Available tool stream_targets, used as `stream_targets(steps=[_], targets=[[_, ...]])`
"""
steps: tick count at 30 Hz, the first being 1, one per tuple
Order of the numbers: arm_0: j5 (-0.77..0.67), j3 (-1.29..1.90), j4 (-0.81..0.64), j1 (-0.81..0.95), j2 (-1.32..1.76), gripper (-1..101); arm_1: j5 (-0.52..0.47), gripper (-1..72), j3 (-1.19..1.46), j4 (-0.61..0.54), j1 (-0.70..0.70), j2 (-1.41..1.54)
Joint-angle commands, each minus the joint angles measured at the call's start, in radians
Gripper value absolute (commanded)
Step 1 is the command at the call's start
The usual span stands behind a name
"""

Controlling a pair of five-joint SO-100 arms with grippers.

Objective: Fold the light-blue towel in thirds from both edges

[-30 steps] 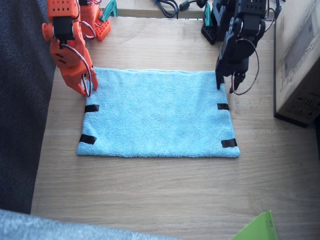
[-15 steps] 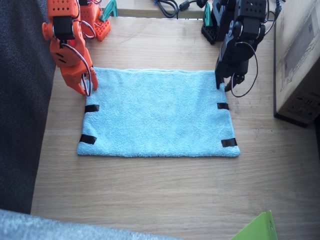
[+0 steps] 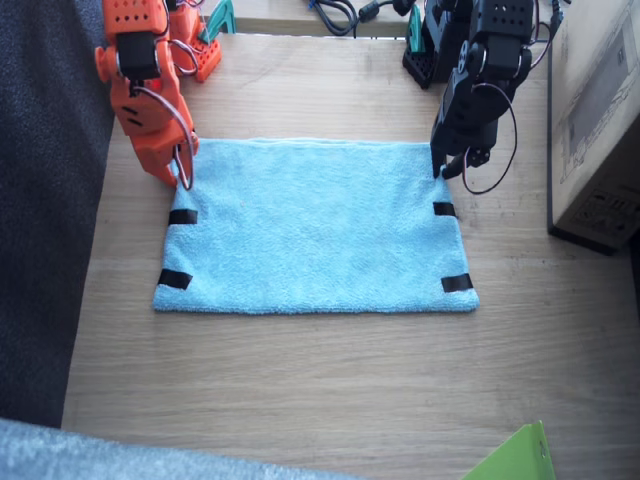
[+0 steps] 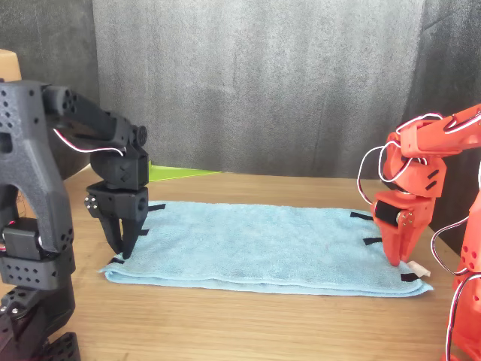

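— Two arms, one towel. What's changed in the fixed view?
— The right gripper (image 3: 180, 172) has drawn its outer finger in toward the other at the far corner of the light-blue towel (image 3: 315, 225); a second ago that finger sat a touch further out. The left gripper (image 3: 447, 168) hardly moved — its tip is planted at the opposite far corner. To me that reads as both lining up for a pinch, with no fold begun.
— Clamped yet?
— From here I cannot tell for either one. The orange jaws look drawn together over the hem, but cloth between them isn't visible.
— And the towel?
— Flat on the table (image 3: 320, 400), long axis running straight from one gripper to the other. The edges (image 3: 456, 283) with black tape strips (image 3: 183, 216) lie below each tool, trailing toward the camera.
— Front view?
— Same story from the other side. The left gripper (image 4: 121, 239) points straight down, black fingers close together, touching the near corner. The right gripper (image 4: 396, 252) stands on its corner too, jaws seemingly closed — whether on terry or just resting, I cannot say. The towel (image 4: 255, 248) lies unlifted between them.
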Motion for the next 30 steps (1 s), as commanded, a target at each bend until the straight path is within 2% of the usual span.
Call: stream_targets(steps=[1, 7, 12, 20, 30], targets=[[0.017, 0.012, 0.005, 0.018, 0.035, 0, 0.005, 0.1, 0.015, 0.005, 0.015, 0.041], [0.014, 0.017, 0.002, 0.015, 0.040, 0, 0.002, 0.1, 0.006, 0.054, 0.043, 0.143], [0.012, 0.018, -0.002, 0.011, 0.041, 0, -0.002, 0.1, -0.054, 0.141, 0.078, 0.213], [0.012, 0.021, -0.006, 0.006, 0.046, 0, 0.020, 0.1, -0.310, 0.330, 0.137, 0.201], [0.018, 0.023, -0.009, 0.009, 0.049, 0, 0.084, 0.1, -0.618, 0.509, 0.308, 0.054]])
